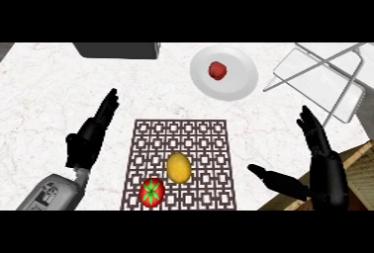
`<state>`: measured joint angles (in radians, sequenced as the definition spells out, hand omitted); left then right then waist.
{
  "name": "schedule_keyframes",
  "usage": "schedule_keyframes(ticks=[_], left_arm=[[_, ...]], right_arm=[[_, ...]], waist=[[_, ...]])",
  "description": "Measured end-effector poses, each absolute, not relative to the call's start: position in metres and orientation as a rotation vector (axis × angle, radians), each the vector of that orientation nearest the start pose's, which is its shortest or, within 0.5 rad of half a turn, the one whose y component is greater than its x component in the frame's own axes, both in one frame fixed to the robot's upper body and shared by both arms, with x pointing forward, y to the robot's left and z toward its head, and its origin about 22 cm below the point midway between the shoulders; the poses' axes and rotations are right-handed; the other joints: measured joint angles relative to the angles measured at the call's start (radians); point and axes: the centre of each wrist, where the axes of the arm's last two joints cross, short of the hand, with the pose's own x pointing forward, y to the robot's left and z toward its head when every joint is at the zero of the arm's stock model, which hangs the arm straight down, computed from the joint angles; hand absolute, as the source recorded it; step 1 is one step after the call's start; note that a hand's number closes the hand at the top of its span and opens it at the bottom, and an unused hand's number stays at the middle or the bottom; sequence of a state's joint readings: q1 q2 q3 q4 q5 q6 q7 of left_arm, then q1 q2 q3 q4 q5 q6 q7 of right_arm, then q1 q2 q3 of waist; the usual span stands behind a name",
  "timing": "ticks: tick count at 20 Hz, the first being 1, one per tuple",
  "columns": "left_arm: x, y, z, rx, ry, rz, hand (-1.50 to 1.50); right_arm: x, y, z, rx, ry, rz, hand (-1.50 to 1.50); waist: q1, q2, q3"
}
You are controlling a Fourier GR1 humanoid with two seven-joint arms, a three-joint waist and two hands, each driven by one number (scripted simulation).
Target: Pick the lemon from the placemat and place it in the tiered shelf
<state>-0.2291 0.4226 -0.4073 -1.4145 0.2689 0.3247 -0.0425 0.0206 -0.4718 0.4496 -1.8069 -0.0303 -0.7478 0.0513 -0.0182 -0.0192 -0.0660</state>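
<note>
White marbled stone forms the bench (44, 84), carrying a brown lattice-patterned placemat (182, 133). On the placemat lies an oval yellow lemon (179, 168), just beside a round red tomato (152, 192) with a green star top. A white plate (237, 81) holds a small red fruit (217, 70); a wire tiered shelf (321, 81) stands at the right. Left hand (91, 133) and right hand (321, 163) are open, touching nothing.

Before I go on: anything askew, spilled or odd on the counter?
Nothing stands out. The yellow lemon and red tomato lie on the brown lattice placemat; a small red item sits on the white plate.
</note>
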Motion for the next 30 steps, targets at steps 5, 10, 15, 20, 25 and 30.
schedule_keyframes(ticks=[5, 10, 15, 20, 25, 30], left_arm=[[0.279, 0.225, 0.017, 0.105, -1.581, -0.265, 0.00], [0.281, 0.223, 0.015, 0.105, -1.574, -0.272, 0.00], [0.284, 0.219, 0.015, 0.105, -1.571, -0.272, 0.00], [0.283, 0.221, 0.014, 0.101, -1.572, -0.276, 0.00], [0.281, 0.222, 0.013, 0.100, -1.568, -0.274, 0.00], [0.283, 0.224, 0.013, 0.105, -1.567, -0.256, 0.00]], right_arm=[[0.202, -0.211, 0.052, -0.450, -1.664, 0.195, -1.50], [0.202, -0.197, 0.067, -0.445, -1.534, 0.336, -1.50], [0.207, -0.179, 0.086, -0.475, -1.358, 0.572, -1.50], [0.210, -0.146, 0.111, -0.548, -1.238, 0.752, -1.50], [0.209, -0.104, 0.128, -0.555, -1.255, 0.832, -1.50], [0.208, -0.071, 0.131, -0.558, -1.287, 0.847, -1.50]], waist=[[0.016, 0.004, 0.015], [0.022, 0.009, 0.028], [0.032, 0.014, 0.048], [0.035, 0.013, 0.056], [0.029, 0.013, 0.061], [0.022, 0.014, 0.063]])
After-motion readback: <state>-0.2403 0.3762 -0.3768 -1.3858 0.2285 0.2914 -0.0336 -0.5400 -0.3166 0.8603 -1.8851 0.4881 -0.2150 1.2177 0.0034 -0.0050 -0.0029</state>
